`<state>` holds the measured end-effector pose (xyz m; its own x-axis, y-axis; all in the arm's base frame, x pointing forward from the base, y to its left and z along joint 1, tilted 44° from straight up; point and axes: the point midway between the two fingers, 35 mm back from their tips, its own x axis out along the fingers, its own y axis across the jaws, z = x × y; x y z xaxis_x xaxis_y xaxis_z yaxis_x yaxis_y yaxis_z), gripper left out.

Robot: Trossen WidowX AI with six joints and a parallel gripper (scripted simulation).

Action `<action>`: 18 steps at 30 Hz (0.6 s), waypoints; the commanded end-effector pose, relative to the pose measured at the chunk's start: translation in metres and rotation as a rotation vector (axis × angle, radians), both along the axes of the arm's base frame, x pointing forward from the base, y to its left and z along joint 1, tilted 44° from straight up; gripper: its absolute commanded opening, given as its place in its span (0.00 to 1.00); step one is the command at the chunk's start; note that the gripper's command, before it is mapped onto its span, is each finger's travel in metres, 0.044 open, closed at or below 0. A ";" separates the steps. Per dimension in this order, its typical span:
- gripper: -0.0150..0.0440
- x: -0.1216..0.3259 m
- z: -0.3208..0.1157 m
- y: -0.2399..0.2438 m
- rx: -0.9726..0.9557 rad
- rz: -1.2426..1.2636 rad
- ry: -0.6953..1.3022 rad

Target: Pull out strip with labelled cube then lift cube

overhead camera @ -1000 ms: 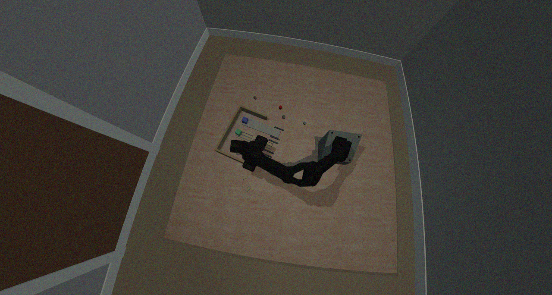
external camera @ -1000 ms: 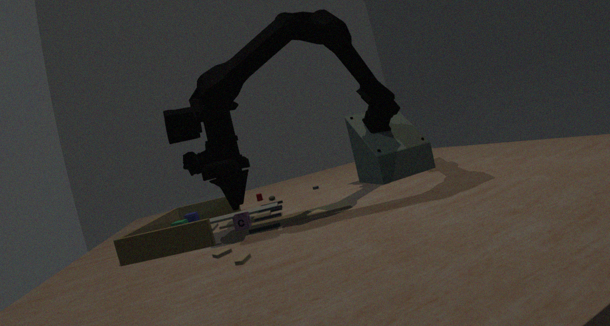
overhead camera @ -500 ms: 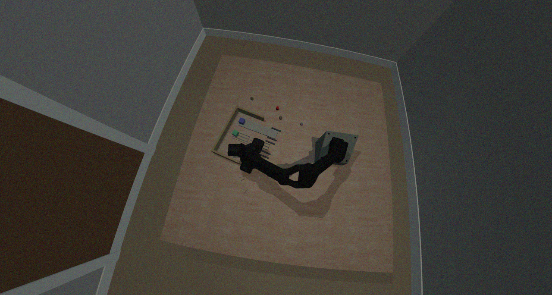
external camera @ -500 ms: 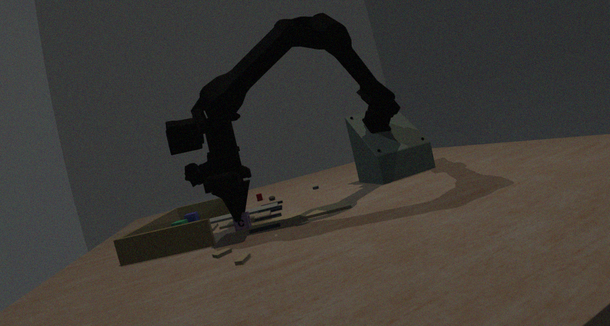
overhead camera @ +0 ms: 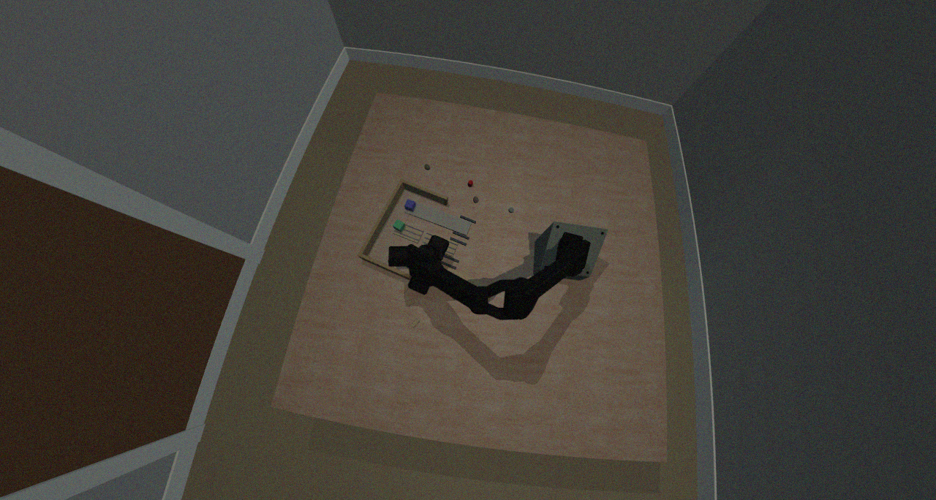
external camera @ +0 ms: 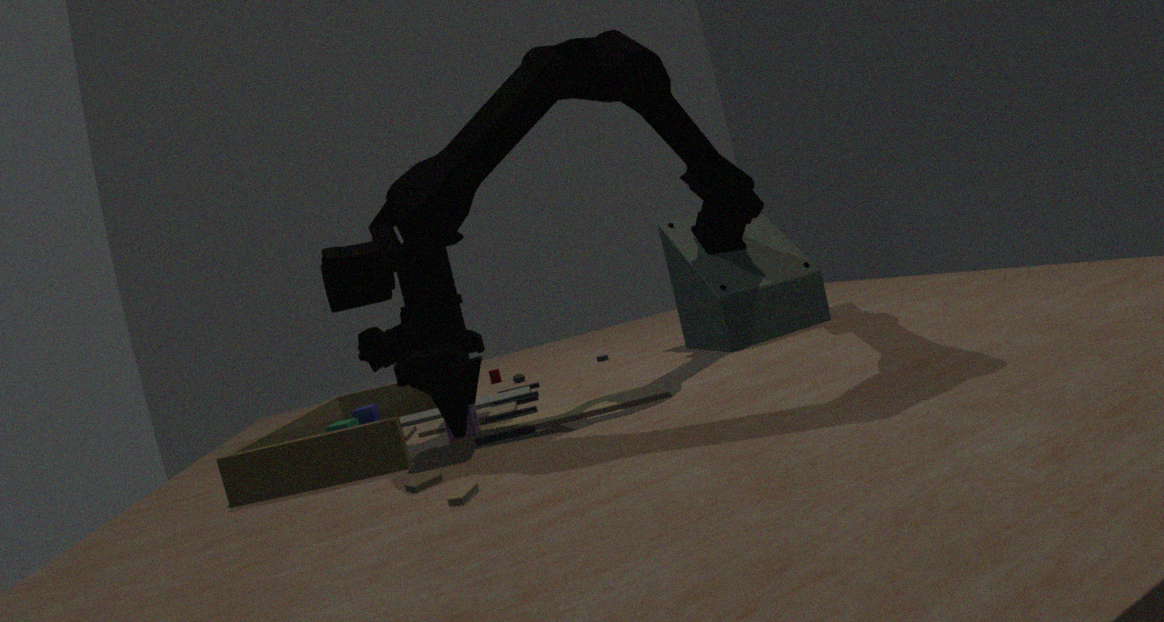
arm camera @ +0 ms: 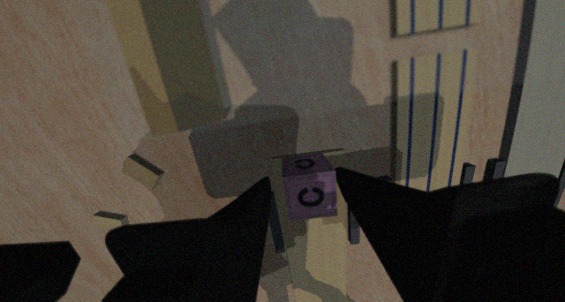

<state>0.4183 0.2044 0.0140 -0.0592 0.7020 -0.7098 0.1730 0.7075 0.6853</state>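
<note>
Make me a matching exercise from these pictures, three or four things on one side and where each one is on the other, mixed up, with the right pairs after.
1. purple cube
2. green cube
3. blue cube
4. red piece

A. outside the low walls, near a dark pebble
B. between the gripper's fingers
C. at the end of the plain pale strip
D. at the end of the lined, broken strip

Pairs: 1-B, 2-D, 3-C, 4-A
</note>
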 end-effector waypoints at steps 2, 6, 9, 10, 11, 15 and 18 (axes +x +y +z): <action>0.53 0.000 0.000 0.000 0.000 0.000 -0.001; 0.49 0.000 0.000 0.000 0.000 0.000 -0.001; 0.45 0.000 0.000 0.000 0.000 0.000 -0.001; 0.44 0.000 0.000 0.000 0.000 0.000 -0.001; 0.43 0.000 0.000 0.000 0.000 0.000 -0.001; 0.29 0.000 0.000 0.000 0.000 0.000 -0.001; 0.25 -0.007 0.003 -0.008 -0.001 -0.001 0.000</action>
<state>0.4170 0.2039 0.0141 -0.0605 0.7016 -0.7100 0.1728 0.7079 0.6849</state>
